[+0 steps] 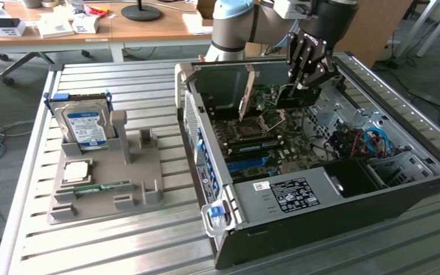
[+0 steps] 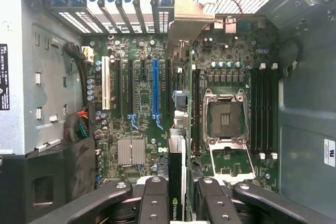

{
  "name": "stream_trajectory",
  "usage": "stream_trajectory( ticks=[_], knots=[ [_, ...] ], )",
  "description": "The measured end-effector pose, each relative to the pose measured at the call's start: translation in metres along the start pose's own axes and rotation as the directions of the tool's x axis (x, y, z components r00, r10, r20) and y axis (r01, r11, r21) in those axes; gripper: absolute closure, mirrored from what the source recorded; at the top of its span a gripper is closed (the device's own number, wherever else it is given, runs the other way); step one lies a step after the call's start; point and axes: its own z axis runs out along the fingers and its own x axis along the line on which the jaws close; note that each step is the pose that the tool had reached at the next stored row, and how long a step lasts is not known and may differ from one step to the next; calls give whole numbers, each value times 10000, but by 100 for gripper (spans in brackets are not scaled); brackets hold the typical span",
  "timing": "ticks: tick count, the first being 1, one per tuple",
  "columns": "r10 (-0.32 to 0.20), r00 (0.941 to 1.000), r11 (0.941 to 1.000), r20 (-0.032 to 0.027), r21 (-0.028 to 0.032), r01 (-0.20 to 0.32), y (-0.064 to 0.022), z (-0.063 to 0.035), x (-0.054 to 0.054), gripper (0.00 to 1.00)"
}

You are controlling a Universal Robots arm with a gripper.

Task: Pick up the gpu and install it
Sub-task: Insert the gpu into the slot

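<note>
My gripper is inside the open computer case, over the motherboard's far end, and is shut on the gpu. The card hangs on edge above the green motherboard. Its metal bracket points toward the exterior view's left. In the wrist view the gpu shows edge-on between my black fingers, and its bracket lies by the case's rear slots. It hovers between the blue expansion slot and the empty processor socket.
On the slatted table at the exterior view's left, a grey fixture holds an upright hard drive, a processor chip and a green memory stick. Cables and a drive cage fill the case's right side.
</note>
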Motion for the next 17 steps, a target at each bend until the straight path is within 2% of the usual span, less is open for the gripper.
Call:
stream_trajectory(
  ticks=[14, 17],
  knots=[
    [2, 10000, 10000, 0, 0, -2, 5, 200, 3, 74],
    [1, 10000, 10000, -1, 19, -1, 19, 221, 4, 74]
  ],
)
